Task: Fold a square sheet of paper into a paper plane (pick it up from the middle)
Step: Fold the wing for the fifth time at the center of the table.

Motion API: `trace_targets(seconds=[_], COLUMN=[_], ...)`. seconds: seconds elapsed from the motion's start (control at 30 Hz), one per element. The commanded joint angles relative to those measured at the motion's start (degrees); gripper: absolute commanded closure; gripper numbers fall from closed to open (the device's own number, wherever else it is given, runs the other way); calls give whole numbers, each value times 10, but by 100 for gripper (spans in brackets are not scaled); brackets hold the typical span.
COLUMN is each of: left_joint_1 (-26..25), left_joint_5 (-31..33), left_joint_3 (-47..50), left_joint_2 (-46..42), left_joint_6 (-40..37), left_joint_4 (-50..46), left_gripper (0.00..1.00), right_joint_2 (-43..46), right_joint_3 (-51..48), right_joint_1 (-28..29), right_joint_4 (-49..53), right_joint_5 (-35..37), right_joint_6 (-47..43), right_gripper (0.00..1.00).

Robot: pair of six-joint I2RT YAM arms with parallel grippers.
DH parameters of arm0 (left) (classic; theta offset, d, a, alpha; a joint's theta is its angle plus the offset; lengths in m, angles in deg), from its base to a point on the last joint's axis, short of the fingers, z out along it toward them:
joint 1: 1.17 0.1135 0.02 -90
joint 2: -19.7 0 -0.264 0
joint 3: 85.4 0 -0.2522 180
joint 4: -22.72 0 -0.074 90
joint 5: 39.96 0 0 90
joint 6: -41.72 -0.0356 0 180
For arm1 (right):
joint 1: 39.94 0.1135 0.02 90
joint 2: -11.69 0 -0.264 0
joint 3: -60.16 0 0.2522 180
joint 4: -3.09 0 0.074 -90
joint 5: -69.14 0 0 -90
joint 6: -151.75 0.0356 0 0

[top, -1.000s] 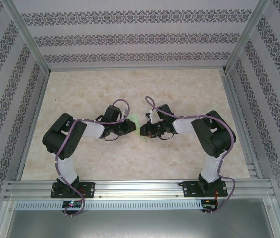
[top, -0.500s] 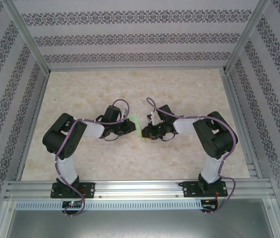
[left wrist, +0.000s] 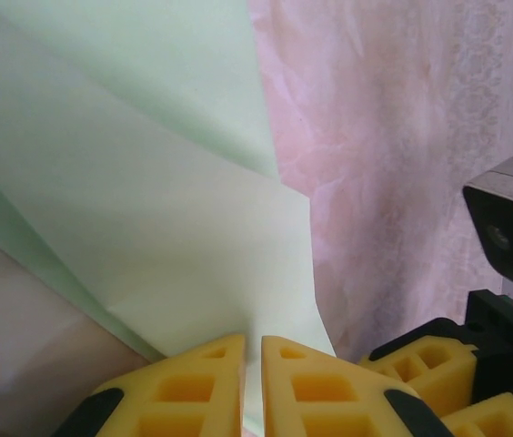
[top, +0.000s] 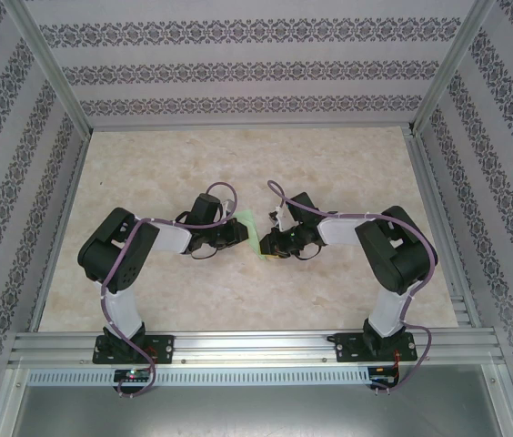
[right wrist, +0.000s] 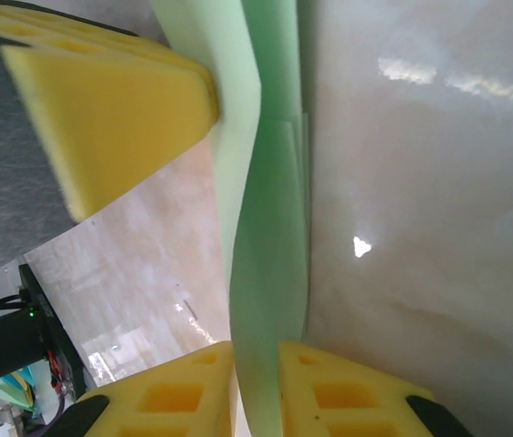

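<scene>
Marbled bench point(top: 238, 300) between patterned walls, from above: green paper point(top: 251, 221) held mid-bench between two arms. From left wrist: clamped on a folded edge with left end effector point(left wrist: 251, 387). From right wrist: between slightly parted fingers of right end effector point(right wrist: 256, 391).

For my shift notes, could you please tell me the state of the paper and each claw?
square sheet of paper: partly folded, layers overlapping, between both claws.
left claw: shut on the paper's edge.
right claw: slightly open around the paper.
</scene>
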Motion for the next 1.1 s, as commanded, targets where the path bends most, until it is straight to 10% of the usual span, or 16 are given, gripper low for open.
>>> trace_targets(seconds=[0.0, 1.07], left_joint_1=[-8, -7], left_joint_5=[29, 32], left_joint_3=[1, 6], left_joint_2=[16, 18], left_joint_6=[0, 3], left_joint_4=[-45, -47], left_gripper=[86, 86], right_joint_2=[29, 26], right_joint_3=[0, -10], right_joint_1=[8, 26], right_joint_4=[20, 51], right_joint_5=[6, 20], right_joint_6=[-16, -36], right_gripper=[81, 85])
